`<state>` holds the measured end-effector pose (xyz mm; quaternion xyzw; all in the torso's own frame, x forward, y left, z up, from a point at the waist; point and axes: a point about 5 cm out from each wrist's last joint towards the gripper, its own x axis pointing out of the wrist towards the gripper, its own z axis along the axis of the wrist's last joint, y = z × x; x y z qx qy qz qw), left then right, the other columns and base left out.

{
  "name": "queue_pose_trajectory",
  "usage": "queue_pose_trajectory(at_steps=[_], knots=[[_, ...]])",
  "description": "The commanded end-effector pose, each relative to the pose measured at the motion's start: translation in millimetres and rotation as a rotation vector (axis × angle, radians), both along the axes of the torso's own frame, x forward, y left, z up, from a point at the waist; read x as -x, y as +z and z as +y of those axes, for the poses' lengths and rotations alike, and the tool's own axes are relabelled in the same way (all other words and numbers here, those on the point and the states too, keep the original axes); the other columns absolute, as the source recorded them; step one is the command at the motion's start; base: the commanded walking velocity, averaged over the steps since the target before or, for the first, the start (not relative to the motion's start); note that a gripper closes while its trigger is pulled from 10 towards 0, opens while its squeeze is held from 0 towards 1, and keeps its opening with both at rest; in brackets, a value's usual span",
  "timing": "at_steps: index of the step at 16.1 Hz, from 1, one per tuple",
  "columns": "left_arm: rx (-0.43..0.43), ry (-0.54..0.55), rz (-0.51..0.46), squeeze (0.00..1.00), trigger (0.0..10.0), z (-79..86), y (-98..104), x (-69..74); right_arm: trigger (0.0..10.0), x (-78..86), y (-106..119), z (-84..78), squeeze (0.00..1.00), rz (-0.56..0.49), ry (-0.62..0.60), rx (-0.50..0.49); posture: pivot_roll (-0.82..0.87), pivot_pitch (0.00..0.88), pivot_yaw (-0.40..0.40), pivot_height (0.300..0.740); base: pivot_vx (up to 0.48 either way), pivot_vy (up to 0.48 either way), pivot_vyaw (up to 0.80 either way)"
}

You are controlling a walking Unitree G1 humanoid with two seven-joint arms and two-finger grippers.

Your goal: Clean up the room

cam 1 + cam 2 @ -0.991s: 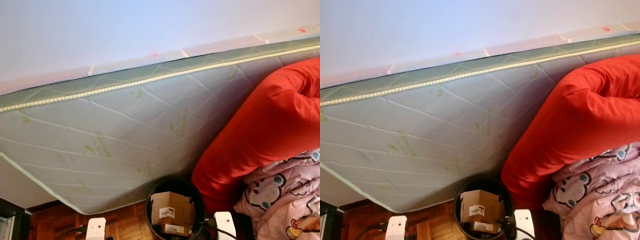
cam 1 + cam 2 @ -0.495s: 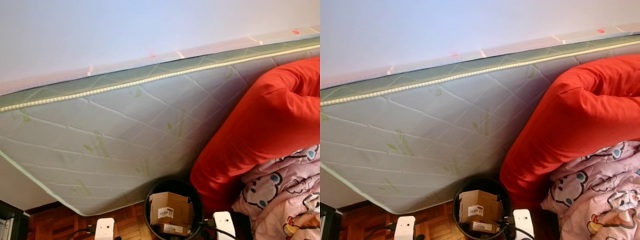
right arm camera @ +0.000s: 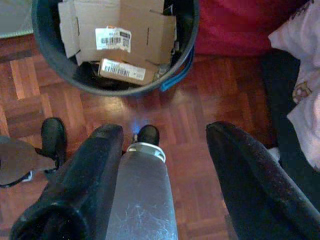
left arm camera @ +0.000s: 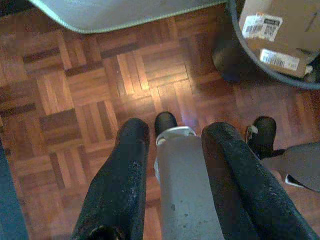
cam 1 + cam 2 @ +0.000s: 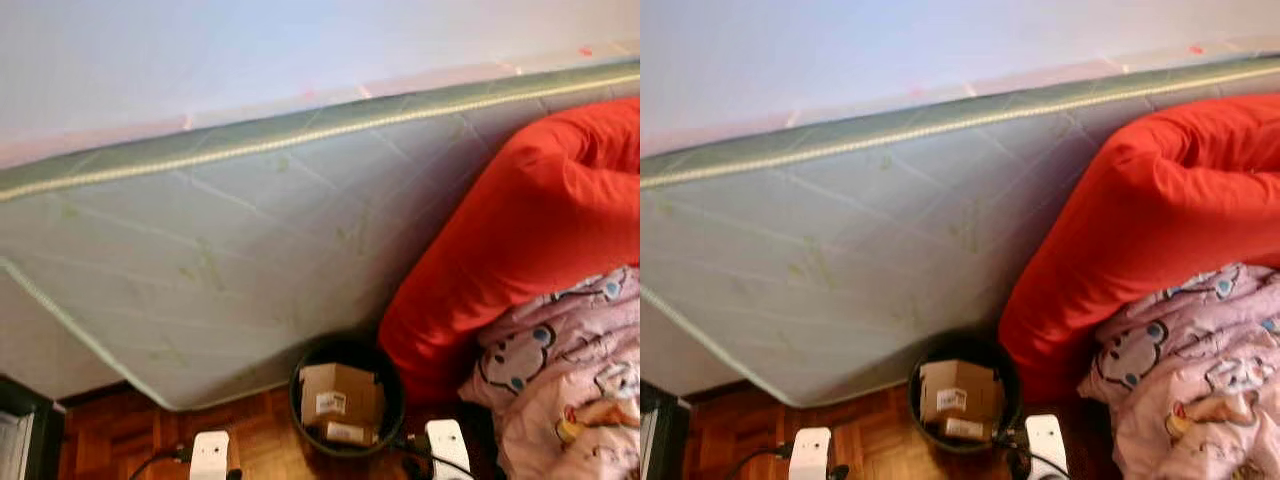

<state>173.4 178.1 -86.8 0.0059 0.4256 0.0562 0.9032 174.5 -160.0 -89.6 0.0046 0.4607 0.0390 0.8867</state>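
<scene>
Barcode labels on the cardboard boxes [image 3: 120, 37] stay illegible.

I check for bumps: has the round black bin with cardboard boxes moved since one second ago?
No. The round black bin keeps its place under the grey quilted mattress edge, beside the red cushion; the camera itself shifted.

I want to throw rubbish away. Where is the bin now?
The black bin, holding cardboard boxes, stands on the wooden floor low in the eye views, between the leaning mattress and the red bedding.
</scene>
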Motion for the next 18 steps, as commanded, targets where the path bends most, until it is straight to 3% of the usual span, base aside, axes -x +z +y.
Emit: queue_pose_trajectory(at_steps=[1,13,18], knots=[[-0.002,0.004,0.026,0.00,10.0,1.3,-2.7,5.3,10.0,3.5,-1.8,1.4,0.00,0.016,-0.002,-0.005,-0.04,0.073,-0.021,0.738,-0.285,0.000,0.00],[-0.004,0.009,0.030,0.00,10.0,2.6,-3.2,6.6,10.0,4.3,-2.1,0.7,0.00,0.018,-0.001,-0.006,-0.04,0.074,-0.024,0.738,-0.283,0.000,0.00],[-0.008,0.009,0.031,0.00,10.0,3.5,-3.2,6.9,10.0,4.5,-2.2,0.4,0.00,0.018,-0.006,-0.005,-0.04,0.074,-0.024,0.738,0.000,0.000,0.00]])
